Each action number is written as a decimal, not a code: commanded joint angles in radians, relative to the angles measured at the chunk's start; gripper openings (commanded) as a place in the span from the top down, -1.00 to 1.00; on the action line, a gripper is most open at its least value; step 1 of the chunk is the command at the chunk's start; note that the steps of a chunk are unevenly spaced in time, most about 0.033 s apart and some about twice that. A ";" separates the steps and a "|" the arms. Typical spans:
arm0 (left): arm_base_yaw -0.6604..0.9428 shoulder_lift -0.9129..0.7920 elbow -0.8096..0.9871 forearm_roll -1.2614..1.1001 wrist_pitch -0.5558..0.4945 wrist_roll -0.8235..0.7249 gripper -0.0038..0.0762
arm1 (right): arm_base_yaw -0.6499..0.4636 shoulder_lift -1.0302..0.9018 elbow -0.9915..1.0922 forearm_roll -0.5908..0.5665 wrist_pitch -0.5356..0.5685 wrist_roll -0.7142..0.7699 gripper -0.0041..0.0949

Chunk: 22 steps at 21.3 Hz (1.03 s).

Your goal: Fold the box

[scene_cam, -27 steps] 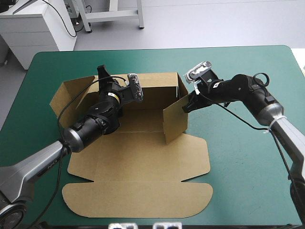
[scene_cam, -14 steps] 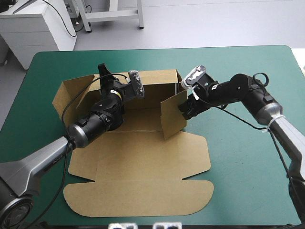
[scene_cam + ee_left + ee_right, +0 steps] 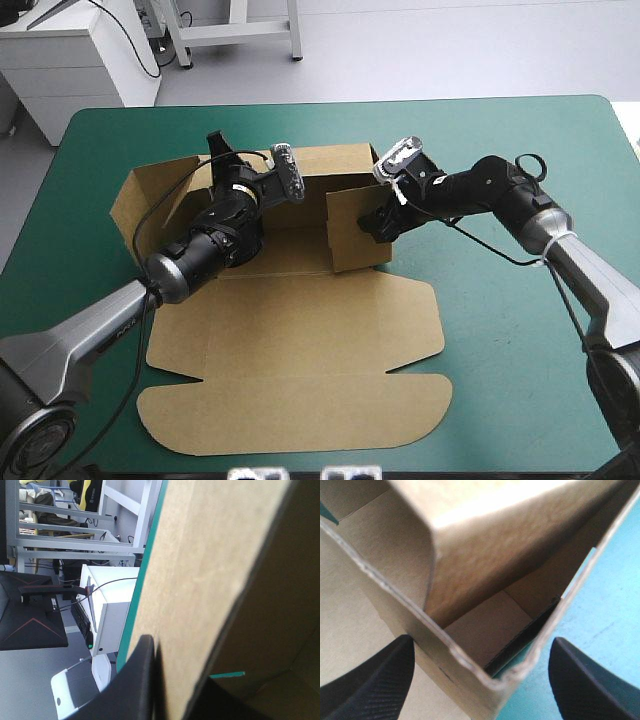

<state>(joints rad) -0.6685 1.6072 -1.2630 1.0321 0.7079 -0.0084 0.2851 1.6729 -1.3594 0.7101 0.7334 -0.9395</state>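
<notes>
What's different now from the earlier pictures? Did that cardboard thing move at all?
The right hand has moved leftward, swinging the right side wall of the box inward, so it now stands more nearly parallel to the back wall. That hand is open, astride the wall's corner. The left hand stays shut on the raised board near the far-left corner, hardly moved. The lid lies flat as before.
</notes>
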 commanded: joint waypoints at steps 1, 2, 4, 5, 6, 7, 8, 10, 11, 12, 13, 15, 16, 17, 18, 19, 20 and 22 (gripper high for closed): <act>-0.002 -0.009 -0.037 -0.115 -0.042 -0.048 0.87 | 0.000 -0.025 -0.029 0.046 -0.113 -0.012 -0.47; -0.002 0.007 -0.076 -0.172 -0.027 -0.048 0.87 | 0.000 -0.018 -0.029 0.048 -0.134 -0.012 -0.47; -0.002 0.034 -0.147 -0.204 0.016 -0.047 0.87 | 0.000 -0.015 -0.029 0.071 -0.115 -0.030 -0.47; -0.002 0.044 -0.169 -0.204 0.023 -0.045 0.87 | 0.007 -0.015 -0.029 0.069 -0.113 -0.031 -0.47; -0.007 0.054 -0.203 -0.227 0.027 -0.011 0.87 | 0.015 -0.015 -0.029 0.065 -0.121 -0.054 -0.47; -0.011 0.058 -0.218 -0.253 0.024 0.025 0.87 | 0.020 -0.013 -0.029 0.065 -0.137 -0.063 -0.47; -0.021 0.066 -0.236 -0.283 0.028 0.061 0.87 | 0.030 -0.011 -0.029 0.071 -0.162 -0.079 -0.47; -0.035 0.069 -0.239 -0.288 0.035 0.063 0.87 | 0.040 -0.007 -0.029 0.073 -0.179 -0.075 -0.47; -0.041 0.069 -0.239 -0.291 0.050 0.068 0.87 | 0.041 -0.002 -0.029 0.048 -0.179 -0.061 -0.47; -0.042 0.069 -0.237 -0.291 0.058 0.074 0.87 | 0.041 0.000 -0.029 0.029 -0.182 -0.047 -0.46; -0.042 0.069 -0.237 -0.300 0.075 0.094 0.87 | 0.041 0.004 -0.029 -0.020 -0.200 0.005 -0.38; -0.042 0.069 -0.237 -0.322 0.075 0.132 0.87 | 0.041 0.006 -0.029 -0.082 -0.225 0.076 -0.04; -0.042 0.069 -0.237 -0.333 0.070 0.142 0.87 | 0.041 0.006 -0.029 -0.086 -0.228 0.079 0.12; -0.042 0.069 -0.237 -0.350 0.068 0.147 0.87 | 0.041 0.006 -0.029 -0.086 -0.231 0.087 0.47; -0.042 0.069 -0.237 -0.364 0.068 0.157 0.87 | 0.041 0.006 -0.029 -0.086 -0.231 0.090 0.60; -0.042 0.069 -0.237 -0.383 0.068 0.178 0.87 | 0.041 0.006 -0.029 -0.088 -0.231 0.093 0.76; -0.042 0.069 -0.237 -0.400 0.070 0.198 0.87 | 0.041 0.006 -0.029 -0.088 -0.228 0.097 0.91; -0.042 0.069 -0.237 -0.431 0.070 0.225 0.87 | 0.041 0.006 -0.029 -0.086 -0.222 0.103 0.95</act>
<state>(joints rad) -0.6894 1.7057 -1.4816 0.7741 0.8589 0.2082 0.3204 1.7197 -1.3594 0.5999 0.5035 -0.8312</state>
